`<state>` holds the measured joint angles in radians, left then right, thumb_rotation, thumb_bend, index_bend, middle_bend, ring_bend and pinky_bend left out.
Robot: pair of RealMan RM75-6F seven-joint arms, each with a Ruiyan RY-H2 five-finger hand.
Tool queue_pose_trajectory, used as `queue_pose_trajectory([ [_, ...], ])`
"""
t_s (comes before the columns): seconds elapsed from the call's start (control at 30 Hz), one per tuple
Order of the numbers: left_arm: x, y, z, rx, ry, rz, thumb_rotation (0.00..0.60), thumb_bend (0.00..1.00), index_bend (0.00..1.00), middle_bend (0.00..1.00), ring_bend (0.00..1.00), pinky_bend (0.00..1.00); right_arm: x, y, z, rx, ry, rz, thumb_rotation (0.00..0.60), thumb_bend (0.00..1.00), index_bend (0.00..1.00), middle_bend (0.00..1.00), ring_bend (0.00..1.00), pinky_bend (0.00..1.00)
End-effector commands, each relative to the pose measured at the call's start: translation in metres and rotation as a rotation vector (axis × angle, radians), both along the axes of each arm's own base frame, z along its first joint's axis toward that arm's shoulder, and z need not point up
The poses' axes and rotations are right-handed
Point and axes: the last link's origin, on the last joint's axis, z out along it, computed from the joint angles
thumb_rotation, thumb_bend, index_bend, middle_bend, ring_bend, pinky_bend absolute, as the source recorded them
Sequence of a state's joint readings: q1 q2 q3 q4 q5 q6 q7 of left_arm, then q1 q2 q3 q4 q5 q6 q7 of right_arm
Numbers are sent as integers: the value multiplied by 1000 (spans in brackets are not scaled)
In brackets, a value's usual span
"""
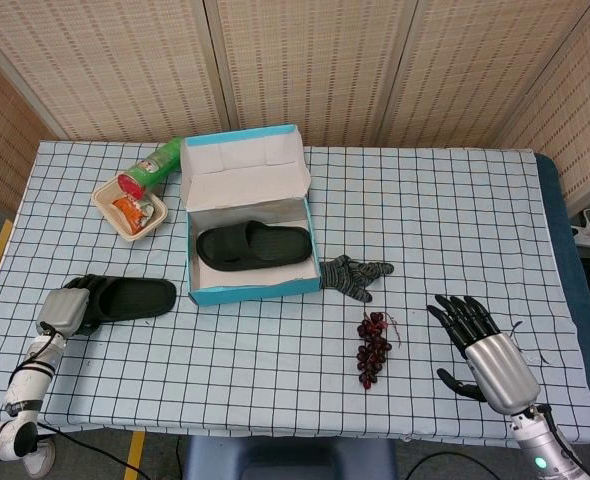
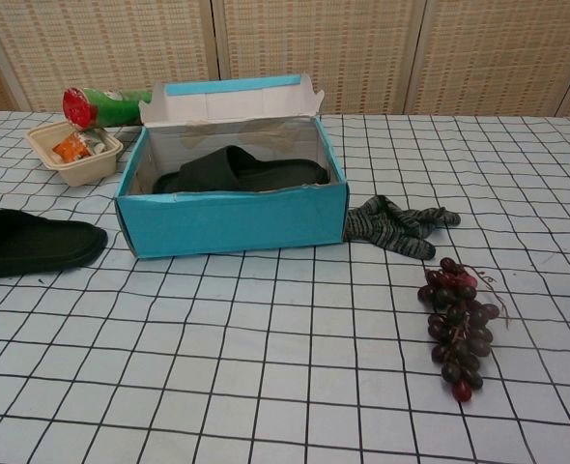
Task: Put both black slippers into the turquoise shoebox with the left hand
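the left hand (image 1: 63, 312) grips the strap end of the loose slipper (image 1: 135, 297), whose long axis points right toward the nearby turquoise shoebox (image 1: 250, 291); right hand (image 1: 480, 343) idle, fingers spread.

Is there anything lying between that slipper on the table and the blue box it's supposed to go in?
Nothing visible does. Only bare checked cloth separates the slipper under the left hand from the shoebox; its near wall must be cleared.

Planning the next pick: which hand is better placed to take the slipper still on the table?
Left. The left hand is at the strap end of the loose slipper; the right hand lies open past the grapes.
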<state>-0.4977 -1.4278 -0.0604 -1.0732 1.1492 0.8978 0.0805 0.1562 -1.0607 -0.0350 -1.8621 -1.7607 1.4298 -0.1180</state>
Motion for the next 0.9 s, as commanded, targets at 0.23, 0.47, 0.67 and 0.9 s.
queue_pose_trajectory([
  [0.23, 4, -3, 25, 69, -22, -49, 600, 681, 656, 727, 614, 636, 0, 0, -4, 12, -2, -1, 600, 156, 0, 0, 0, 0],
  [0.47, 25, -8, 46, 146, -138, -124, 600, 738, 705, 776, 653, 673, -2, 0, -6, 19, -1, -7, 600, 156, 0, 0, 0, 0],
  [0.67, 27, -9, 53, 162, -192, -121, 600, 781, 728, 800, 673, 691, -4, -1, -7, 26, 0, -16, 600, 157, 0, 0, 0, 0],
  [0.9, 65, -16, 73, 190, -434, -171, 600, 784, 735, 811, 686, 702, -5, -2, -10, 32, 8, -25, 600, 157, 0, 0, 0, 0],
])
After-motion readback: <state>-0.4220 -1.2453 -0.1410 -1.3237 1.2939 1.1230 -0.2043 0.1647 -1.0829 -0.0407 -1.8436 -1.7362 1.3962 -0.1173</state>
